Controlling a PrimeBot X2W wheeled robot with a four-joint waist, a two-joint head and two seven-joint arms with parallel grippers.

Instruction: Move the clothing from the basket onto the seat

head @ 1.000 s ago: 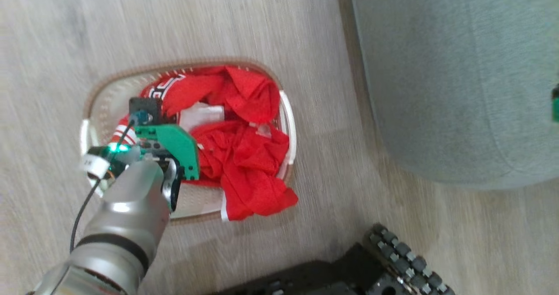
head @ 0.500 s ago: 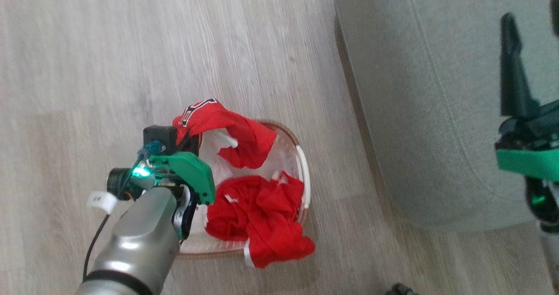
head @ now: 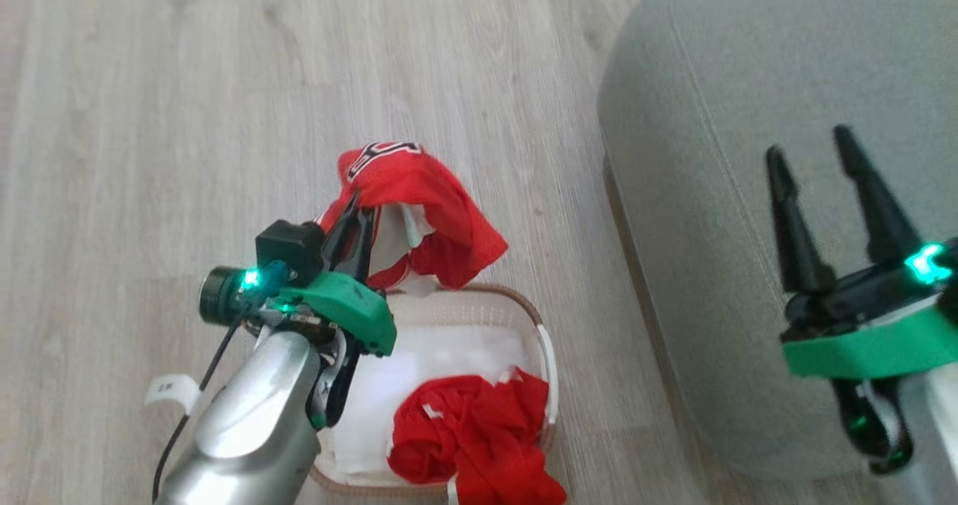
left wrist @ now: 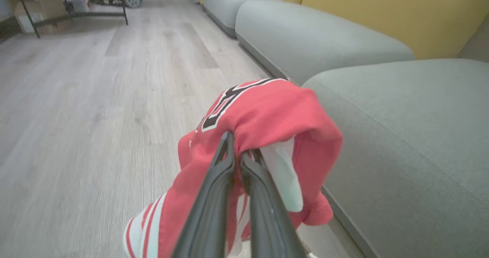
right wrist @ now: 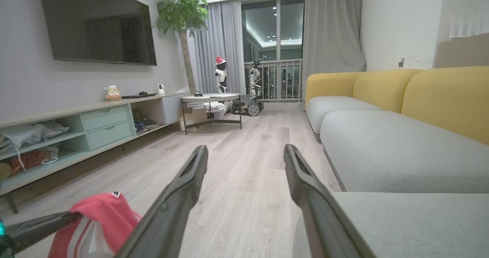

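My left gripper [head: 355, 209] is shut on a red garment [head: 426, 202] with black-and-white lettering, held up above the far end of the basket [head: 540, 325]. In the left wrist view the shut gripper [left wrist: 238, 151] pinches the garment [left wrist: 267, 112], which drapes over the fingers. More red clothing [head: 471, 438] lies bunched in the basket's near right part and hangs over its rim. The grey-green seat [head: 711, 101] stands right of the basket. My right gripper [head: 808, 146] hovers open over the seat with nothing between its fingers [right wrist: 244, 149]. The right wrist view catches the lifted garment [right wrist: 103, 212] at lower left.
Pale wood floor [head: 187, 78] lies left of and beyond the basket. Further grey cushions [left wrist: 305, 36] with yellow backrests [right wrist: 443, 97] run along the right. A low cabinet [right wrist: 95, 128] under a wall TV, a round table [right wrist: 210, 97] and a plant [right wrist: 179, 5] stand across the room.
The head camera has tilted, shifting the whole picture. My left gripper has lifted one red garment up out of the basket. The right gripper has come into view, open above the seat.
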